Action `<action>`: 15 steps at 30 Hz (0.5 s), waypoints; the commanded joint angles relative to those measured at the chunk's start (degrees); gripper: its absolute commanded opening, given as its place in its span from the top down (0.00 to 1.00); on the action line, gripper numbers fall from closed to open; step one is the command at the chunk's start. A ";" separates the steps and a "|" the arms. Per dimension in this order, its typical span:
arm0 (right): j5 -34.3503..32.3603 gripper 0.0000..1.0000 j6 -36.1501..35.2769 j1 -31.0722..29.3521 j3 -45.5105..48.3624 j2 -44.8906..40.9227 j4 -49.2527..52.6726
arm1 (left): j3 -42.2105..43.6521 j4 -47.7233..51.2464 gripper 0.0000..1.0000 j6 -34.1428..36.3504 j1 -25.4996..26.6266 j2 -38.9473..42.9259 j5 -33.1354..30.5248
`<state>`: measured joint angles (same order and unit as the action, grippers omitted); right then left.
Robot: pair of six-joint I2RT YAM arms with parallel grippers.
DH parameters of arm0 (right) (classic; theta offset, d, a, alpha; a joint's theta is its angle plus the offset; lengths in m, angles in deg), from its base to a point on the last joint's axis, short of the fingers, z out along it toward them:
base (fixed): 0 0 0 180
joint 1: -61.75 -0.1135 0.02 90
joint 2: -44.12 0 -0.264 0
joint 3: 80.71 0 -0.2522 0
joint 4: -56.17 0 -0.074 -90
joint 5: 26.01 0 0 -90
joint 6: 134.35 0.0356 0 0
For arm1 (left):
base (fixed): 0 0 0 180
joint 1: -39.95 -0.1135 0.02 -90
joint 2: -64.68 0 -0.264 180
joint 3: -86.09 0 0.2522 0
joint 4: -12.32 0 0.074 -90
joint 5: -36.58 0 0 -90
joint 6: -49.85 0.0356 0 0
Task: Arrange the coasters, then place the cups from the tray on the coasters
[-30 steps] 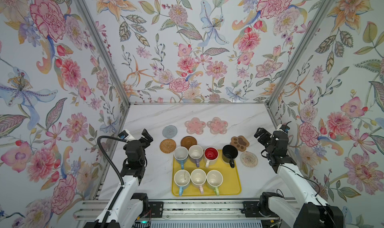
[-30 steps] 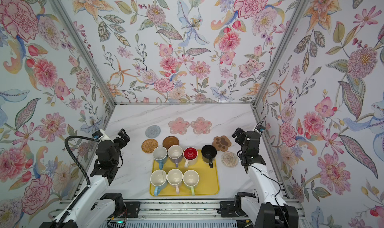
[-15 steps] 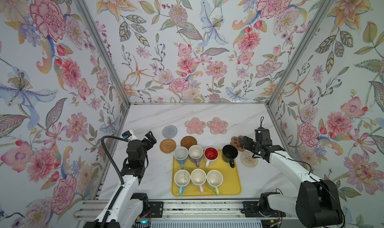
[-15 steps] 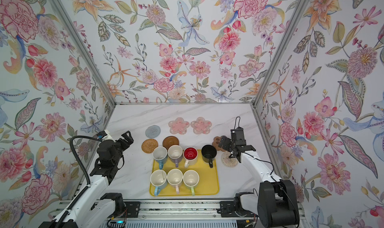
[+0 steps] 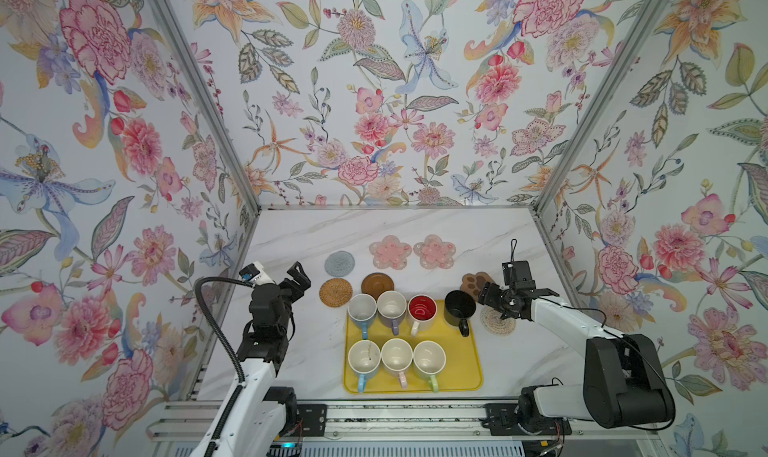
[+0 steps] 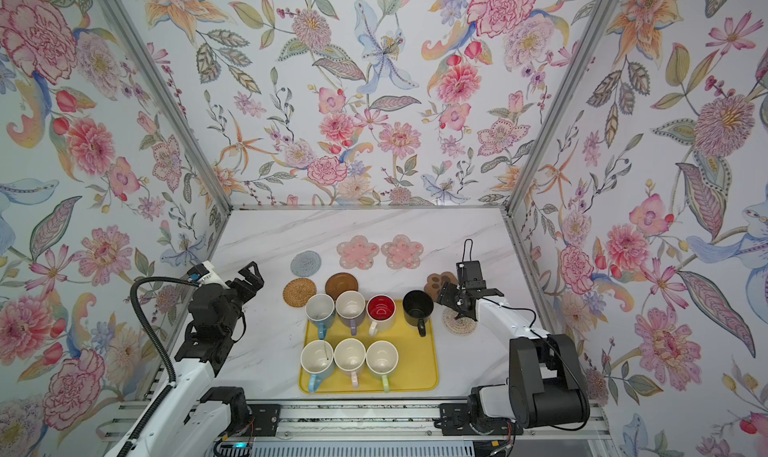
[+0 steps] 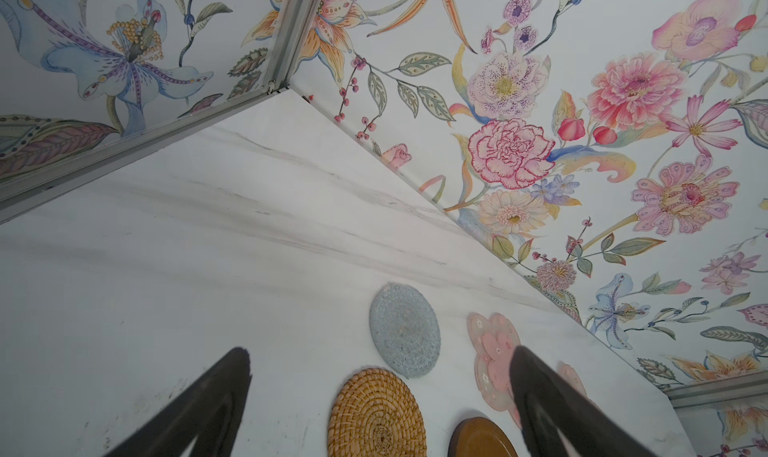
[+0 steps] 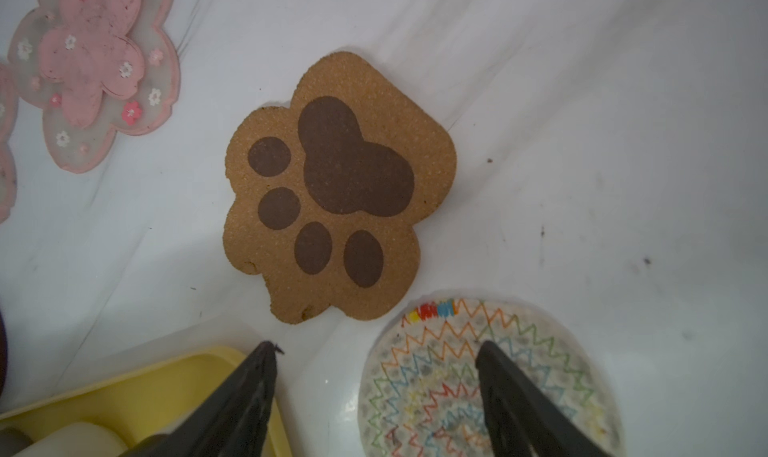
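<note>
While seven cups stand upright on the yellow tray (image 5: 461, 365), four in its far row and three in its near row, both arms reach over the white marble table (image 5: 395, 226). The black cup (image 5: 459, 308) sits at the tray's far right corner, next to a cup with a red inside (image 5: 422, 308). Beyond the tray's far edge lie a rattan coaster (image 5: 335, 292), a dark wooden disc (image 5: 377, 283), a grey-blue knit coaster (image 5: 339, 263) and two pink flower coasters (image 5: 390, 251). Just right of the tray lie a brown paw coaster (image 8: 340, 184) and a cream rope coaster (image 8: 436, 384) stitched with coloured zigzags; a small multicoloured mark on its edge is too blurred to read. The left arm stands folded left of the tray, its left claw (image 5: 301, 277) raised above the table, spread wide and empty. The right arm stretches low and nearly level right of the tray. The right claw (image 8: 376, 347) is partly spread and grips nothing, with one finger over the rope coaster and one over bare table beside the tray's rim.
</note>
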<state>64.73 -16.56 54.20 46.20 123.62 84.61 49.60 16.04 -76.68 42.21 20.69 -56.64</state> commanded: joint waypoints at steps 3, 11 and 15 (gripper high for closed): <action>2.38 0.35 -0.55 -0.47 -1.85 2.33 -1.64 | -0.02 1.83 0.01 -0.39 -0.24 1.12 -1.11; 4.88 0.57 -0.11 -0.92 -1.61 2.87 -2.66 | -0.18 1.92 0.01 -0.85 -0.29 1.27 -1.15; 5.72 0.68 0.64 -0.90 -0.51 2.75 -3.66 | -0.26 1.73 0.01 -1.08 -0.28 1.01 -1.17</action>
<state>69.29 -16.32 53.57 45.26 125.87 81.85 49.60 17.17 -77.08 42.21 21.30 -56.84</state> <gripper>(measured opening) 0.328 0.989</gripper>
